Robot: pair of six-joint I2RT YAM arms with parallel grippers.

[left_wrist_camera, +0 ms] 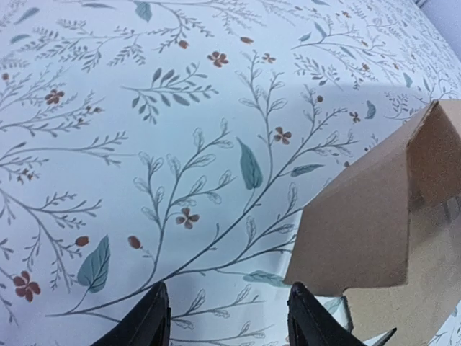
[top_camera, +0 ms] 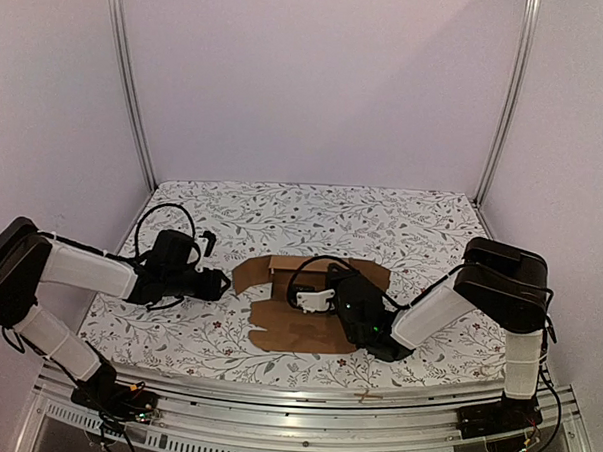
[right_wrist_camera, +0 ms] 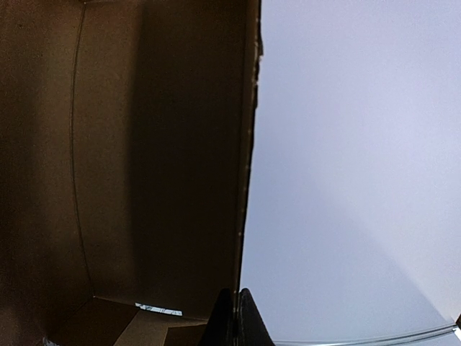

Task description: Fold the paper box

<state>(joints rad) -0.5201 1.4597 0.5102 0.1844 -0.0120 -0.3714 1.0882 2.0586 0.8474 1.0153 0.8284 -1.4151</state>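
The paper box [top_camera: 295, 329] is a brown cardboard sheet lying partly folded in the middle of the floral table, with some panels raised. My left gripper [top_camera: 219, 282] hovers just off its left edge. In the left wrist view that gripper [left_wrist_camera: 229, 321] is open over bare tablecloth with nothing between its fingers, and a raised flap of the paper box [left_wrist_camera: 367, 223] stands just to its right. My right gripper [top_camera: 324, 289] sits over the box's middle. In the right wrist view it [right_wrist_camera: 236, 321] is shut on the thin edge of an upright panel of the paper box [right_wrist_camera: 144, 166].
The floral tablecloth [top_camera: 421, 231] covers the table. Metal frame posts [top_camera: 130, 88] rise at the back corners against plain walls. An aluminium rail [top_camera: 303, 411] runs along the near edge between the arm bases.
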